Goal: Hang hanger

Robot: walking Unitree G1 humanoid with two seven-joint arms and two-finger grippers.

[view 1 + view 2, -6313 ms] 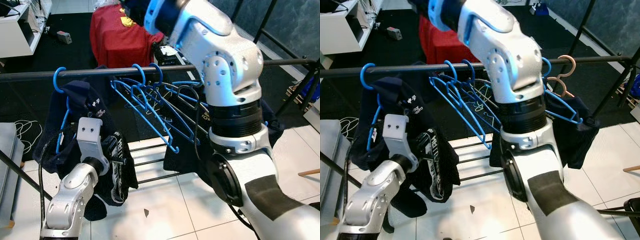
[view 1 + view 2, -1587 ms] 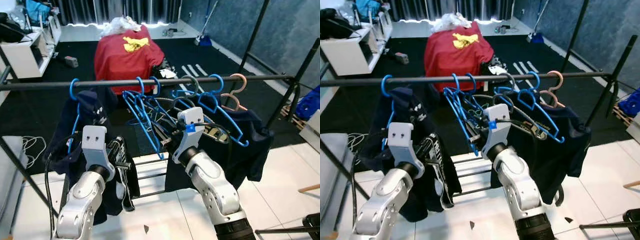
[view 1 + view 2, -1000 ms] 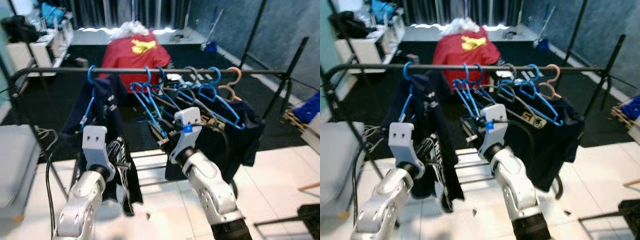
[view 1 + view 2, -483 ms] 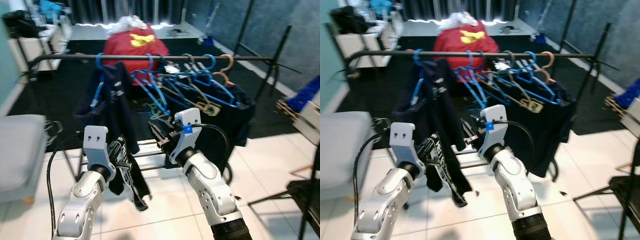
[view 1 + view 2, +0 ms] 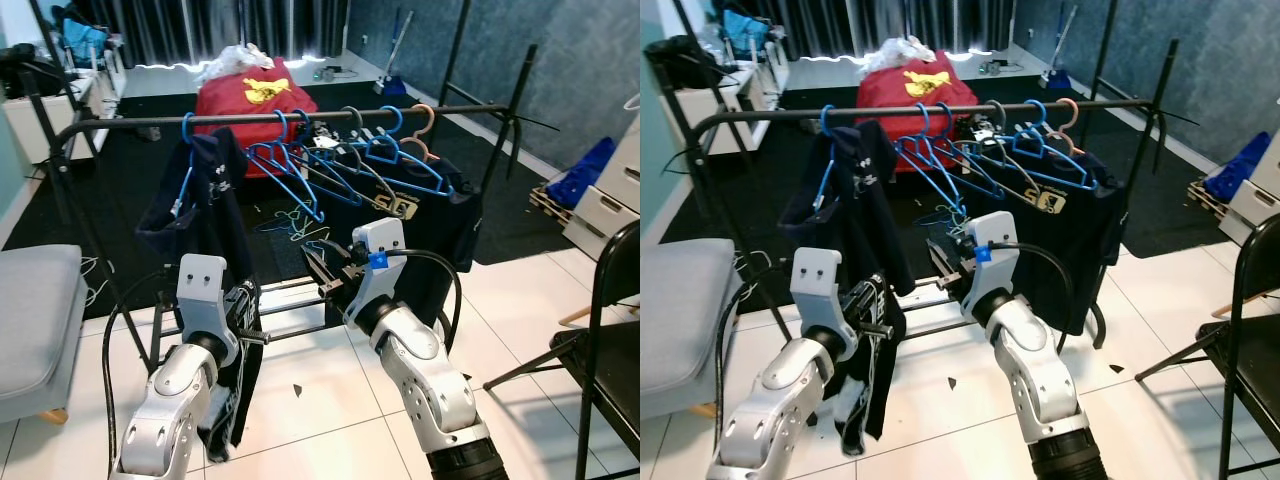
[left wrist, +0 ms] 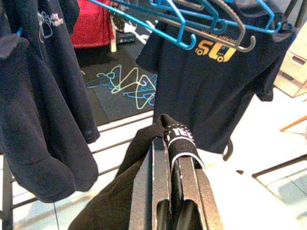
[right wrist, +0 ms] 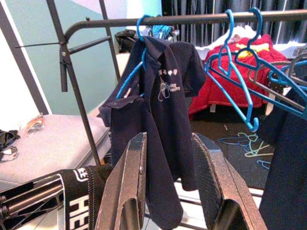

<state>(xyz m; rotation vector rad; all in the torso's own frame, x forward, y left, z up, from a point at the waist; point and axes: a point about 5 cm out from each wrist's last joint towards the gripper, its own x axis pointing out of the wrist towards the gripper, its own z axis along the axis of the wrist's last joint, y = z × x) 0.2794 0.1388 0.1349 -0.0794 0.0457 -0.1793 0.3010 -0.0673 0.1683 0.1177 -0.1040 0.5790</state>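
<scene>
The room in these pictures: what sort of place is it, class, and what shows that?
Probably a laundry or clothes-sorting room: a black metal clothes rail carries blue plastic hangers and dark navy shirts, with a red-draped piece of furniture behind.

A big red cloth [image 5: 245, 95] is draped over a piece of furniture on the dark floor. A grey seat [image 5: 35, 315] stands by the wall. A black folding chair [image 5: 610, 350] stands on the white tiles. Something blue [image 5: 583, 170] leans far off, maybe a bag.
</scene>
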